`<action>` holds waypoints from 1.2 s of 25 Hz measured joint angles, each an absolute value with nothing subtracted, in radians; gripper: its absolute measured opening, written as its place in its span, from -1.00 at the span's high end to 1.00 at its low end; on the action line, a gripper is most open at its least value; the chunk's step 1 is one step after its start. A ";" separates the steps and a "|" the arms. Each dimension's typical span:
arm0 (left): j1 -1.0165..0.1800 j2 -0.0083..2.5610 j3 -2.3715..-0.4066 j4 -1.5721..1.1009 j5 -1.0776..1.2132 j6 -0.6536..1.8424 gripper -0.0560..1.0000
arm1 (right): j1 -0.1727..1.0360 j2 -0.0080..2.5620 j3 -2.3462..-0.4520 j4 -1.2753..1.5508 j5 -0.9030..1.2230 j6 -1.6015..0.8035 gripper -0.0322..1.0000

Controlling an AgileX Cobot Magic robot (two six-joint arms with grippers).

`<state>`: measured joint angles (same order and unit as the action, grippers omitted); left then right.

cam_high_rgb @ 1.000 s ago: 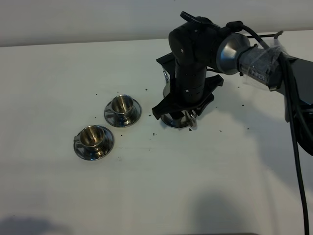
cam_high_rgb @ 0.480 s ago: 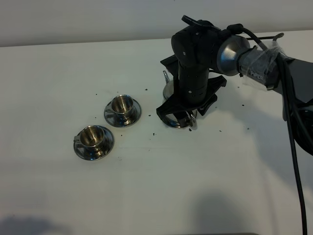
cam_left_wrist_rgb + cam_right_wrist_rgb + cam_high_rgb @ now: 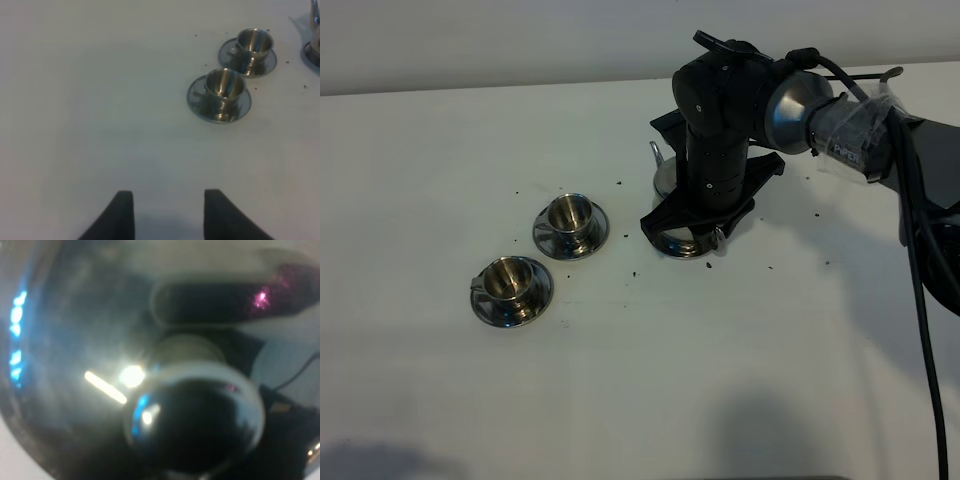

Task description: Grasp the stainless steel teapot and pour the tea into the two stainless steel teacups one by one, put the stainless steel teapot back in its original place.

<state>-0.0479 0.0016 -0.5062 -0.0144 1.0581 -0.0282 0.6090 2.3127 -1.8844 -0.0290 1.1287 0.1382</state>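
Note:
The stainless steel teapot [image 3: 663, 178] stands right of centre, mostly hidden under my right arm; its thin spout, base edge and loop handle [image 3: 718, 240] show. The right wrist view is filled by its blurred lid and knob [image 3: 195, 420]. My right gripper [image 3: 705, 222] hangs right over the pot; its fingers are hidden. A rim [image 3: 682, 251] under the pot may be the round disc. The two steel teacups [image 3: 570, 214] [image 3: 510, 279] stand upright on saucers to the left, also in the left wrist view [image 3: 254, 42] [image 3: 224, 84]. My left gripper [image 3: 167, 212] is open and empty.
The white table [image 3: 640, 380] carries small dark specks around the pot and cups. The right arm's cables [image 3: 920, 260] run down the right side. The pot's edge shows at the left wrist view's border [image 3: 314, 47].
My right arm has shifted slightly right and a little down over the teapot, uncovering a little more of the spout side. Cups and left gripper have not moved.

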 joint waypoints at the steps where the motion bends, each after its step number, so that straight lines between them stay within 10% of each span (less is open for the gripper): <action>1: -0.048 0.002 -0.506 -0.014 1.058 -0.028 0.20 | 0.609 2.313 -1.884 -0.028 1.128 0.138 0.57; 30: -0.048 0.002 -0.506 -0.014 1.058 -0.028 0.20 | 0.663 2.264 -1.942 -0.178 1.161 -0.176 0.58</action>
